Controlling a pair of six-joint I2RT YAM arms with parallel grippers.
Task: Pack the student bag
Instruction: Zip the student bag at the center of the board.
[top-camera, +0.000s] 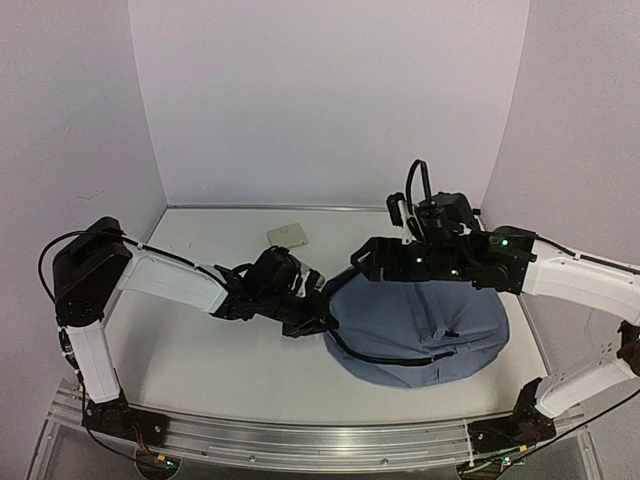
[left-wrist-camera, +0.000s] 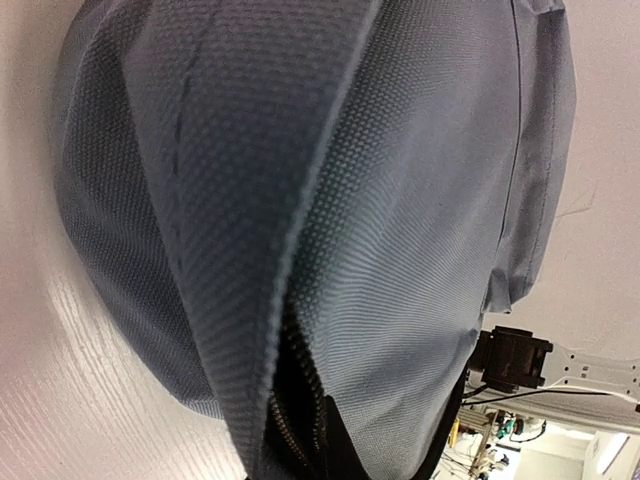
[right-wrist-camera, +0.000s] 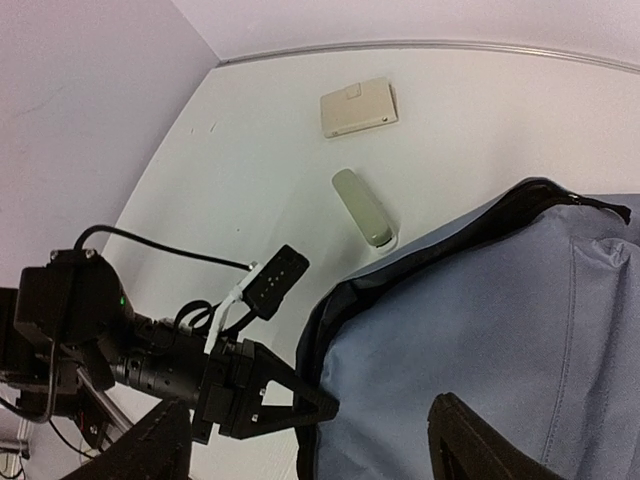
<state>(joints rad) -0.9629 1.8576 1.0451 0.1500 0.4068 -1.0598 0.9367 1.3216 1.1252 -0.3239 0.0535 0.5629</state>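
Observation:
The student bag (top-camera: 425, 325), grey-blue fabric with a dark lining, lies on the table at centre right. Its open zip edge shows in the left wrist view (left-wrist-camera: 300, 420), where fabric fills the frame and hides my own fingers. My left gripper (top-camera: 322, 320) is at the bag's left rim. In the right wrist view it (right-wrist-camera: 328, 405) is shut on the dark rim of the bag (right-wrist-camera: 480, 320). My right gripper (top-camera: 363, 262) hovers above the bag's upper left corner, open and empty, its fingers (right-wrist-camera: 480, 445) spread wide over the fabric.
A flat beige card-like item (right-wrist-camera: 358, 107) lies near the back wall and also shows in the top view (top-camera: 288, 236). A pale rounded tube (right-wrist-camera: 365, 207) lies on the table just beside the bag's open rim. Walls close in the table on three sides.

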